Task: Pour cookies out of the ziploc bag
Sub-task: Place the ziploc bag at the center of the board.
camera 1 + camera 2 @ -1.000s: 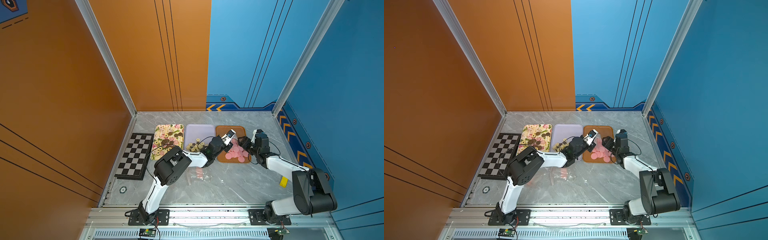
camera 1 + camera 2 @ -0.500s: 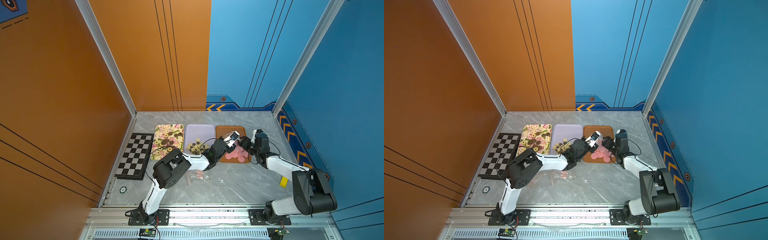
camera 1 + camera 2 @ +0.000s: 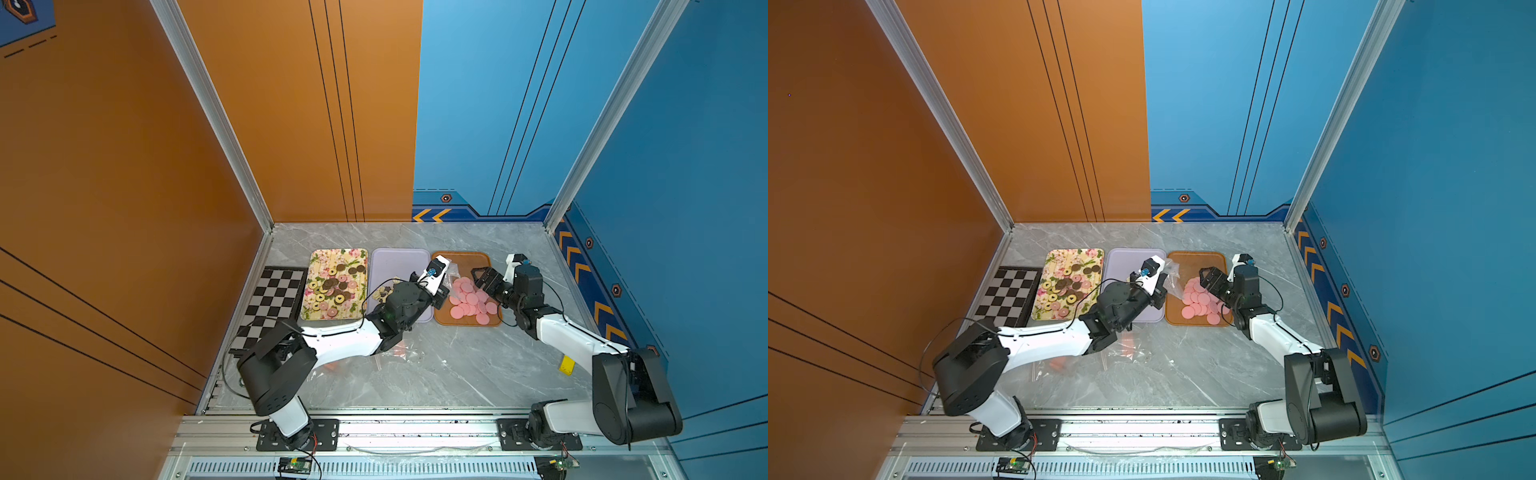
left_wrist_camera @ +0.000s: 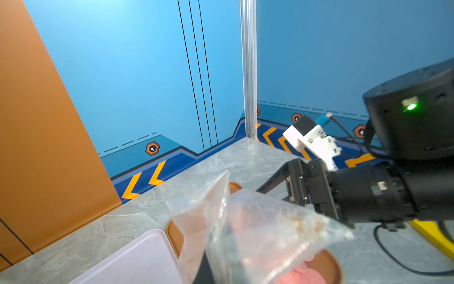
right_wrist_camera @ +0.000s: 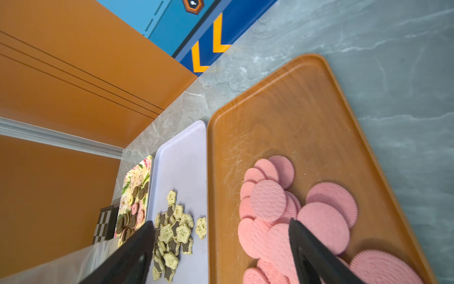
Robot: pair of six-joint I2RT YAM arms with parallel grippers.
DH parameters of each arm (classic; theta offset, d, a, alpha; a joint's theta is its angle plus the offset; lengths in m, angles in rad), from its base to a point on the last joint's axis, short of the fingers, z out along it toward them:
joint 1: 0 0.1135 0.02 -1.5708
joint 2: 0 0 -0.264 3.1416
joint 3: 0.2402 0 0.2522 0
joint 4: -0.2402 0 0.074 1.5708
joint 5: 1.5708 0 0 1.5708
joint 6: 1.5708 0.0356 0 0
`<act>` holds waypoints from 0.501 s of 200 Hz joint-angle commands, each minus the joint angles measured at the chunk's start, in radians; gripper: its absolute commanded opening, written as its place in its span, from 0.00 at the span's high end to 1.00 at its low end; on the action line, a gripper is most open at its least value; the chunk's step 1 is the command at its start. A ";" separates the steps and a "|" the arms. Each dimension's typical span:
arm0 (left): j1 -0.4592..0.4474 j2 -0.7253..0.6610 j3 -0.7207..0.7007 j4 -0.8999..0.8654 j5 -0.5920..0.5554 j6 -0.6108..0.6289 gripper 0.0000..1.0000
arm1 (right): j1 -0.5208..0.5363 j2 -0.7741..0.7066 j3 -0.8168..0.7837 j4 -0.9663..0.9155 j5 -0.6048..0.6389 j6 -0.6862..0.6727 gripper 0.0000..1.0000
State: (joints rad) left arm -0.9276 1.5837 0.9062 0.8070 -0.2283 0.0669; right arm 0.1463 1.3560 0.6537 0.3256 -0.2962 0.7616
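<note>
Pink disc cookies (image 3: 471, 301) (image 3: 1200, 303) (image 5: 270, 201) lie heaped on the brown tray (image 3: 465, 255) (image 5: 294, 110). In both top views my left gripper (image 3: 444, 296) (image 3: 1160, 297) is shut on the clear ziploc bag (image 3: 451, 276) (image 3: 1169, 274) over that tray's left edge. In the left wrist view the bag (image 4: 258, 233) holds only crumbs and hides the jaws. My right gripper (image 3: 478, 276) (image 5: 220, 221) hangs open above the pink cookies, with nothing between its fingers.
A lilac tray (image 3: 399, 262) (image 5: 181, 152) holds cream and dark flower cookies (image 5: 174, 228). A floral tray (image 3: 336, 254) carries brown, pink and yellow rounds (image 3: 336, 286). A chessboard (image 3: 270, 303) lies at the far left. Clear bags (image 3: 399, 349) lie under the left arm.
The right gripper's jaws have spread wide. The left gripper has drawn the bag a little to the left.
</note>
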 commanded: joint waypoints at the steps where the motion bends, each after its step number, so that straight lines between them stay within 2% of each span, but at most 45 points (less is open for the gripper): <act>1: -0.039 -0.097 -0.046 -0.128 -0.012 -0.052 1.00 | 0.033 -0.037 0.031 0.027 -0.075 -0.032 0.00; 22: -0.079 -0.200 -0.043 -0.292 -0.036 -0.042 1.00 | 0.046 -0.063 0.036 0.007 -0.181 -0.013 0.00; 40: -0.115 -0.282 -0.052 -0.405 -0.078 -0.026 1.00 | 0.070 -0.151 -0.003 -0.041 -0.225 0.002 0.00; 67: -0.149 -0.395 -0.038 -0.613 -0.116 -0.047 1.00 | 0.138 -0.348 -0.017 -0.312 -0.165 -0.087 0.00; 100: -0.193 -0.417 0.096 -1.101 -0.116 -0.124 1.00 | 0.154 -0.618 -0.082 -0.577 -0.097 -0.078 0.00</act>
State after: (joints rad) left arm -1.0904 1.1641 0.9115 0.1364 -0.3222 0.0105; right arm 0.2977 0.8825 0.6327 0.0216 -0.4446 0.7063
